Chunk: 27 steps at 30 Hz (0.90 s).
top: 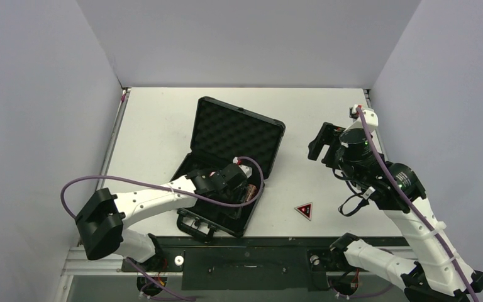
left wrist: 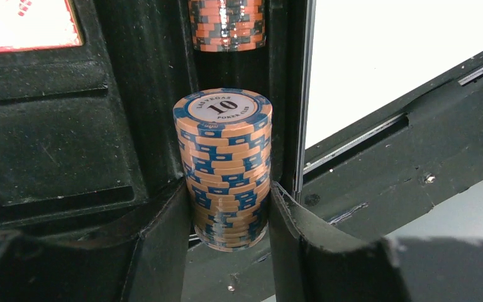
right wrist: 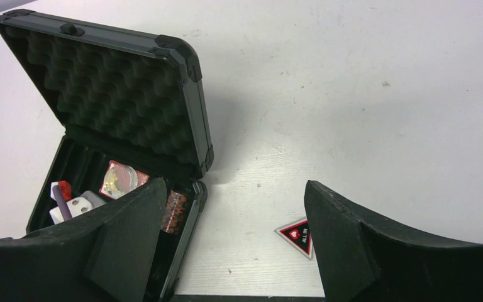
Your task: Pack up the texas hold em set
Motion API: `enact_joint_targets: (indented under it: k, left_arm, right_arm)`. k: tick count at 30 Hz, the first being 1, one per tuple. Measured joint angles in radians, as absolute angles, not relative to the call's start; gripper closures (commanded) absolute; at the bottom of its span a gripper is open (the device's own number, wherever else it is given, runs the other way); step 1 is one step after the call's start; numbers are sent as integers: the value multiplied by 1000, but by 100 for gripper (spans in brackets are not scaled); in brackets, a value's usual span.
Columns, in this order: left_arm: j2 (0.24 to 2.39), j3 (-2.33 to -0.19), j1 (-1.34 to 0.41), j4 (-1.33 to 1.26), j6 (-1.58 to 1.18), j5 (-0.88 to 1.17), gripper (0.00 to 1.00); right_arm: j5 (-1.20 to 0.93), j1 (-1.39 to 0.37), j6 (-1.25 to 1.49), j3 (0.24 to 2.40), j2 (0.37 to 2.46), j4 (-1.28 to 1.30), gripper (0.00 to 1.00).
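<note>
The black case (top: 236,132) lies open at the table's middle, its foam-lined lid (right wrist: 119,94) upright. My left gripper (top: 242,189) reaches into the case's near right part. In the left wrist view it (left wrist: 229,189) is shut on a light-orange and blue chip roll (left wrist: 223,163) in the channel along the case's right wall. The second chip roll (left wrist: 226,25) lies farther along that channel. The pink card box (left wrist: 25,22) sits in the case to the left. The red-black triangle (top: 304,210) lies on the table right of the case. My right gripper (top: 319,143) hovers open and empty above the table.
Grey walls enclose the table on three sides. A black rail (top: 245,242) runs along the near edge. The left arm's purple cable (top: 255,173) loops over the case. In the right wrist view the triangle (right wrist: 295,234) lies partly behind the right finger (right wrist: 339,233).
</note>
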<state>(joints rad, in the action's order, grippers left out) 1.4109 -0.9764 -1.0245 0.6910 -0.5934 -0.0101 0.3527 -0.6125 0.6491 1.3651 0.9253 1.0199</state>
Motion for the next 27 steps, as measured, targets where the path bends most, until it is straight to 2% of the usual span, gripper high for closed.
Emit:
enact_joint_targets:
  k: [27]
  left_arm:
    - [1565,-985,-1046,659,-645,9,100]
  right_arm:
    - [346,-574,666,1328,929,1021,25]
